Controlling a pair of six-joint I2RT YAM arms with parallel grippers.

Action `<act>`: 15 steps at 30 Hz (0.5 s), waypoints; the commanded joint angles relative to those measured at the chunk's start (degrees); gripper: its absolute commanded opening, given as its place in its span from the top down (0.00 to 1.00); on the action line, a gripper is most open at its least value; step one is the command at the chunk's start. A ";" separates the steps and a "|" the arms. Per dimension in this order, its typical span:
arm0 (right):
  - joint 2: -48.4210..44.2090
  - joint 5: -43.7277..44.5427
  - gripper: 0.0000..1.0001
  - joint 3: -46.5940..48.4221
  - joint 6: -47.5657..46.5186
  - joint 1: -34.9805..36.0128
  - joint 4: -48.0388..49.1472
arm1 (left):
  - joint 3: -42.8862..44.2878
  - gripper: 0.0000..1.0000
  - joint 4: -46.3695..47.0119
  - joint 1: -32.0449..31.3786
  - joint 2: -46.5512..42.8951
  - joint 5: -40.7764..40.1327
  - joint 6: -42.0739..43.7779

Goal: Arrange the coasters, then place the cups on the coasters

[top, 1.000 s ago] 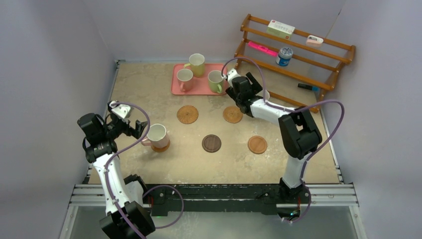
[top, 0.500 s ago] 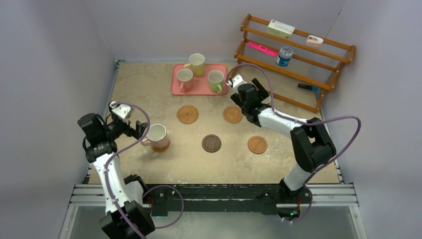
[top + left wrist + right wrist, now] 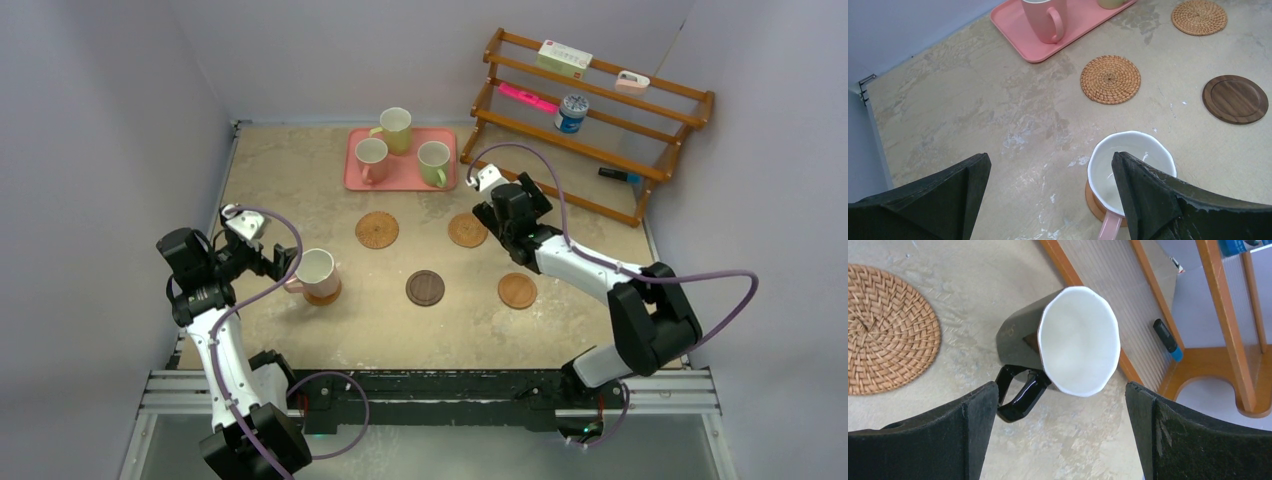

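Left tool (image 3: 1050,157) stood spread just behind pink mug (image 3: 1130,170) on smooth tan coaster (image 3: 1093,200), round dark wooden coaster (image 3: 1235,98) beyond, right tool (image 3: 1062,387) gaped over faceted black mug (image 3: 1020,340) on mottled counter (image 3: 973,270) near woven coaster (image 3: 888,330), three mugs (image 3: 396,127) sat on far pink tray (image 3: 352,170).

The black mug (image 3: 1018,340) is glossy ceramic, the woven coaster (image 3: 888,330) coarse plaited fibre, the dark coaster (image 3: 1235,98) smooth wood, the pink tray (image 3: 1088,17) perhaps matt plastic, the table (image 3: 973,110) mottled and rough.
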 commanded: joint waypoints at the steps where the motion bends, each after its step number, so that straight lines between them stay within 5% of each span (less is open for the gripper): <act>1: -3.69 -1.61 0.01 -2.03 1.87 0.15 -0.86 | 0.99 0.00 -0.23 0.55 -0.75 2.50 1.22; 9: -7.57 -2.69 0.02 -5.26 1.92 -0.75 -1.34 | 1.08 0.00 -0.52 0.55 -0.95 2.48 1.41; 15: -8.99 -13.78 0.02 -4.05 5.82 -7.78 -5.74 | 1.08 0.00 -1.22 0.55 -1.37 2.58 1.97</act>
